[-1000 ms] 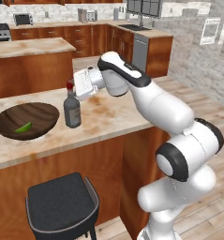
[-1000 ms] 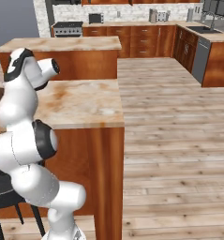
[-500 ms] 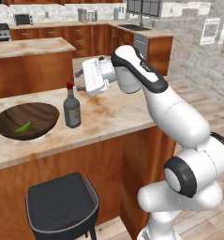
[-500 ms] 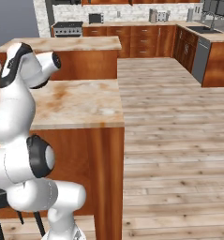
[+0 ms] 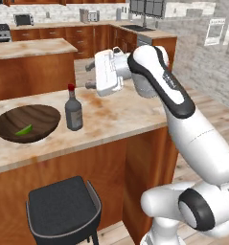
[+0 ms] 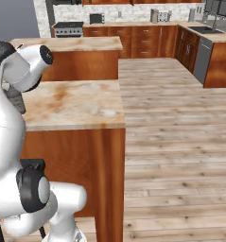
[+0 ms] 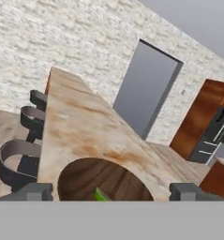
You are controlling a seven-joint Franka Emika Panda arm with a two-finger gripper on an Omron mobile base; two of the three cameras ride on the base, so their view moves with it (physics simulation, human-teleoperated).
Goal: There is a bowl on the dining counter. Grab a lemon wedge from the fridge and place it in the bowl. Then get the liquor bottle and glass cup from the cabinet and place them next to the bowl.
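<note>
The dark brown bowl (image 5: 39, 119) sits on the dining counter (image 5: 120, 112) at the left, with a green lemon wedge (image 5: 24, 129) inside. Just right of the bowl stands the liquor bottle (image 5: 74, 111), upright with a red cap and nothing touching it. My gripper (image 5: 89, 76) hangs open above and to the right of the bottle, fingers pointing left, holding nothing. In the hand view the bowl (image 7: 108, 176) and the wedge (image 7: 101, 194) lie low in the picture between my fingertips (image 7: 33, 191), with the counter (image 7: 80, 124) running away behind them.
A black stool (image 5: 63, 208) stands in front of the counter below the bowl, and more stools (image 7: 19, 159) line its side. A second island (image 5: 29, 48) lies behind. Wall counters with a sink (image 6: 213, 33) run along the back right. Open wood floor (image 6: 180, 127) spreads to the right.
My hand has risen and drawn back to the right, away from the bottle, with the jaws opening a little wider. The bottle stays upright beside the bowl.
</note>
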